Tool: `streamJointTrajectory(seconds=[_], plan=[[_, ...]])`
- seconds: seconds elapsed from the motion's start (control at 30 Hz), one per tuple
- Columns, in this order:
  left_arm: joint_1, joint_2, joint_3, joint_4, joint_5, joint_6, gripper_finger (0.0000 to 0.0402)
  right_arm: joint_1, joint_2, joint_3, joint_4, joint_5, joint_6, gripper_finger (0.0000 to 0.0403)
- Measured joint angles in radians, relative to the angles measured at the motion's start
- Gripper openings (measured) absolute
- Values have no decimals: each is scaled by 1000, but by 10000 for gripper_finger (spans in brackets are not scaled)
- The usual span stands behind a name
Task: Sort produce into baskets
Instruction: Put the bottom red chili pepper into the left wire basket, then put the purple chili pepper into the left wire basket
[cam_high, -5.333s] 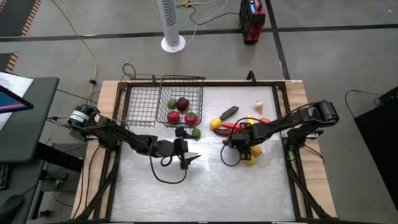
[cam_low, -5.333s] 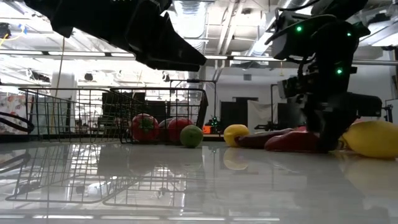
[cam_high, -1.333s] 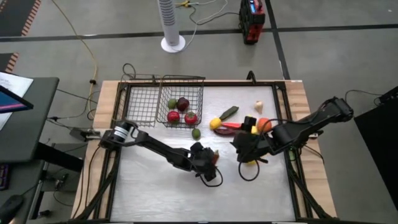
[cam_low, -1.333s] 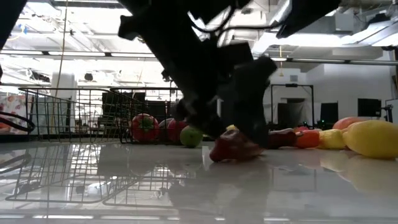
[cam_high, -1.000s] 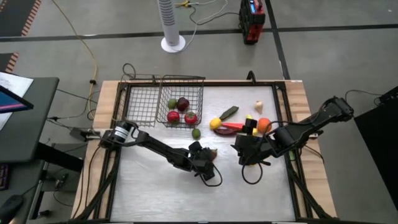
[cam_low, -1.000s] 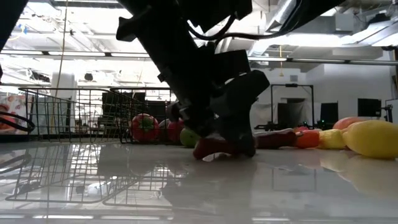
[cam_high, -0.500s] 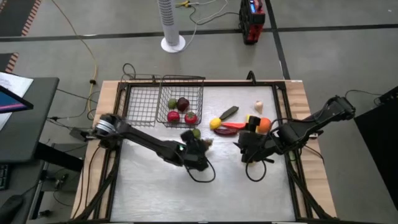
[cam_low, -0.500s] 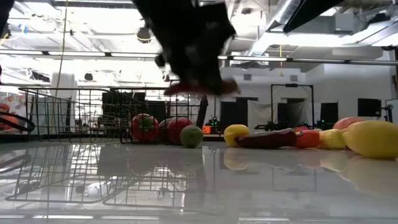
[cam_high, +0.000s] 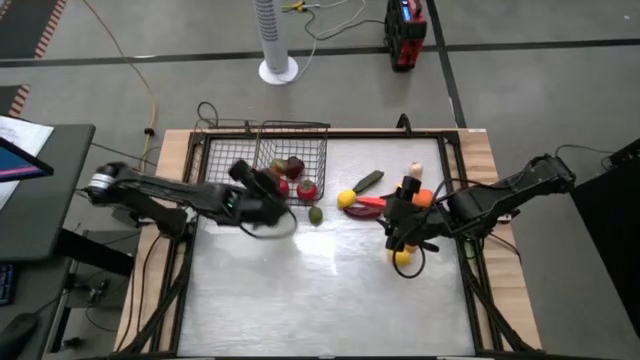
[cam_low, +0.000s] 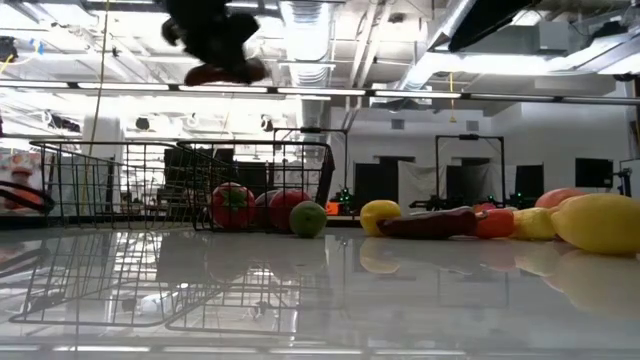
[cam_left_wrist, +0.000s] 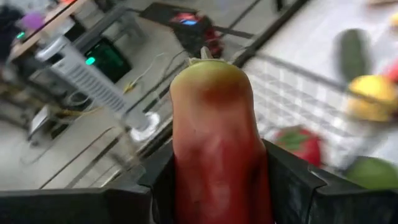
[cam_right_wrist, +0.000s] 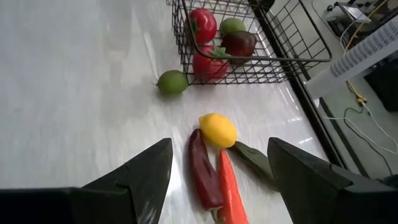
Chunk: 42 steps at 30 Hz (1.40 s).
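Note:
My left gripper hangs high over the near edge of the deeper basket, shut on a long red piece of produce with a green-yellow stem end. In the low view that piece sits under the gripper. The basket holds red, dark red and green round produce. The shallower basket adjoins it on the left. My right gripper is open with nothing between its fingers, at the right over the table, near a lemon and long red pieces. My left gripper pinches the long red piece by its two sides between both fingers. The piece lies along the fingers, and its stem end sticks out past their tips. It is lifted clear, high above the table.
A lime-green fruit lies on the table just near of the deeper basket. At the right lie a dark green long piece, an orange round one, a pale one and a yellow one. The table's near half is bare.
My left gripper has taken hold of the long red piece at the table's middle. It has lifted it clear and carried it up and toward the far left, to the baskets. My right gripper has edged slightly toward the far edge.

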Motion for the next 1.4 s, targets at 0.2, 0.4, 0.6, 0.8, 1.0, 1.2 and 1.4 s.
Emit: streamJointTrajectory(seconds=[0.2,0.4,0.6,0.8,1.0,1.2,1.4], plan=[[167,-209,-179,-9,22,10,177,-27,-19,0,0,0,-32,291],[337,-341,-288,-4,63,37,177,-63,-29,-5,5,-11,-86,291],[460,-357,-297,30,155,111,177,-148,-91,-179,227,-123,-167,291],[606,-355,-297,76,305,213,177,-291,-177,-362,465,-264,-218,291],[680,-355,-297,93,382,238,208,-406,-222,-375,521,-389,-260,291],[686,-355,-297,108,376,264,275,-453,-253,-374,513,-432,-295,291],[656,-348,-297,225,493,326,298,-479,-249,-374,479,-433,-293,291]])
